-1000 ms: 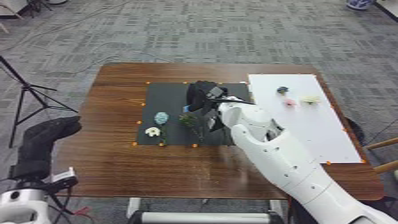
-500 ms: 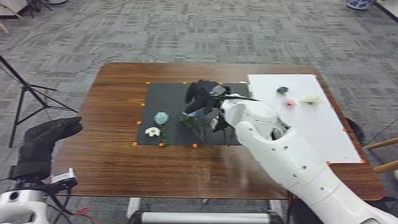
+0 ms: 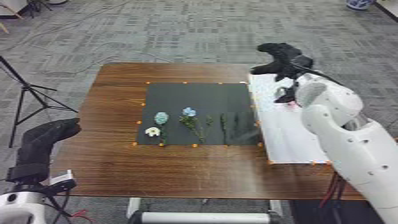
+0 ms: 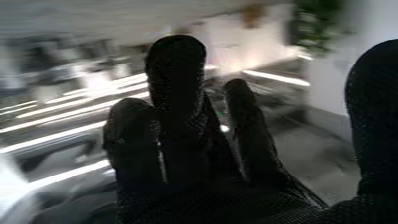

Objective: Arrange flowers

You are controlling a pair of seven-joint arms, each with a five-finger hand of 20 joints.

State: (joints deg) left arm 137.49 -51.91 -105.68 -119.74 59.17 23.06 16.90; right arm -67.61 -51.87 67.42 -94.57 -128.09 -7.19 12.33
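Left of right hand [image 3: 286,59], on dark mat [image 3: 195,95]: blue flower [image 3: 189,112], pale-blue flower [image 3: 161,118], white flower [image 3: 153,131] | right hand: fingers spread, at far end of white sheet [image 3: 293,142] | left hand [image 3: 46,135]: relaxed, beside surface [image 3: 107,167]

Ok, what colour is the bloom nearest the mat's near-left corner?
White bloom, clearest in the head view.
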